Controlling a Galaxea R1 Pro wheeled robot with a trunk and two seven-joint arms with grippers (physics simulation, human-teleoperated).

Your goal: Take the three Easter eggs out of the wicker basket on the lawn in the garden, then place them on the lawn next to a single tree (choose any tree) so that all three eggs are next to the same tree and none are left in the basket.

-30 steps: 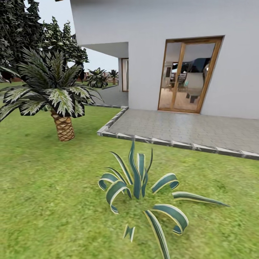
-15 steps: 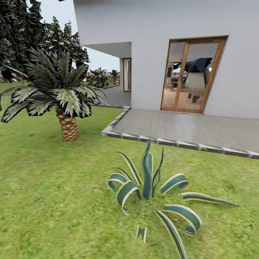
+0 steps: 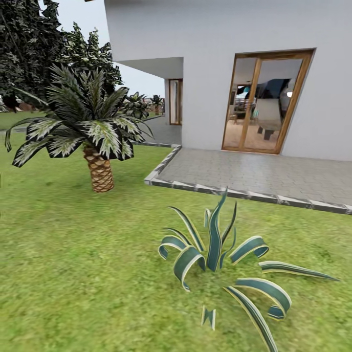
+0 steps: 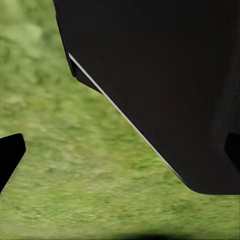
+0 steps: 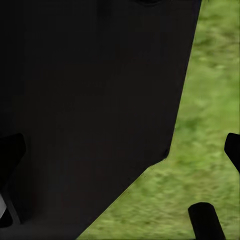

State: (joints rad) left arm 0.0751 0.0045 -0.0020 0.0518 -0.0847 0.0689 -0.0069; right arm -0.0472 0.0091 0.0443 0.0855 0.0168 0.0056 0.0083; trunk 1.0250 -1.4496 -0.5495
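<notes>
While the whole head view has slid rightward since a second ago, plants and house keep their relative places: camera motion, not theirs. One striped agave-like plant (image 3: 220, 259) sits on the lawn (image 3: 73, 274) in the foreground. One short palm (image 3: 93, 142) stands farther off to the left, dark trees (image 3: 29, 49) behind it. One paved patio (image 3: 254, 173) with a stone kerb fronts the white house (image 3: 220, 29), which has two wood-framed glass doors (image 3: 266, 102). Wrist views give blurred grass (image 4: 75, 175) beyond dark robot bodywork (image 5: 90, 110). Left gripper (image 4: 120, 160): fingertips at the frame's edges, spread wide, holding nothing. Right gripper (image 5: 120, 150): likewise spread, empty.
</notes>
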